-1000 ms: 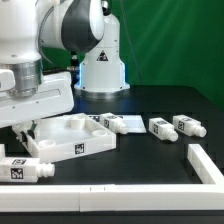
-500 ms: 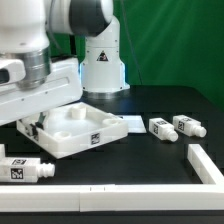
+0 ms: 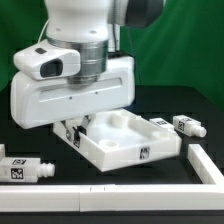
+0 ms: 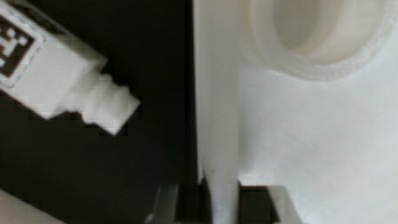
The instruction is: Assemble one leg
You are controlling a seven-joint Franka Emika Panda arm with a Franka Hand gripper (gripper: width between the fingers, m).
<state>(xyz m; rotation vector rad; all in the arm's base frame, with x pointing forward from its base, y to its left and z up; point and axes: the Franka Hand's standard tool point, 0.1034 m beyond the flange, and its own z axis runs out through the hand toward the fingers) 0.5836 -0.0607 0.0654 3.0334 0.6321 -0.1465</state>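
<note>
My gripper [image 3: 72, 132] is shut on the raised rim of the large flat white square panel [image 3: 132, 142], at the panel's corner on the exterior view's left. In the wrist view the gripper [image 4: 217, 206] has one dark finger [image 4: 178, 206] on each side of the thin rim wall [image 4: 217, 120]. One leg [image 3: 22, 170], a white peg with tag stickers, lies on the black table at the exterior view's left; it also shows in the wrist view [image 4: 57, 66], just outside the rim. Another leg [image 3: 190, 127] lies at the right, and a third [image 3: 161, 121] peeks out behind the panel.
A low white rail [image 3: 100, 196] runs along the table's front and turns up at the exterior view's right [image 3: 206, 163], close to the panel's near corner. A green backdrop stands behind.
The gripper has moved toward the exterior view's right and nearer the camera, carrying the panel with it. The panel now hides the leg that lay in the middle.
</note>
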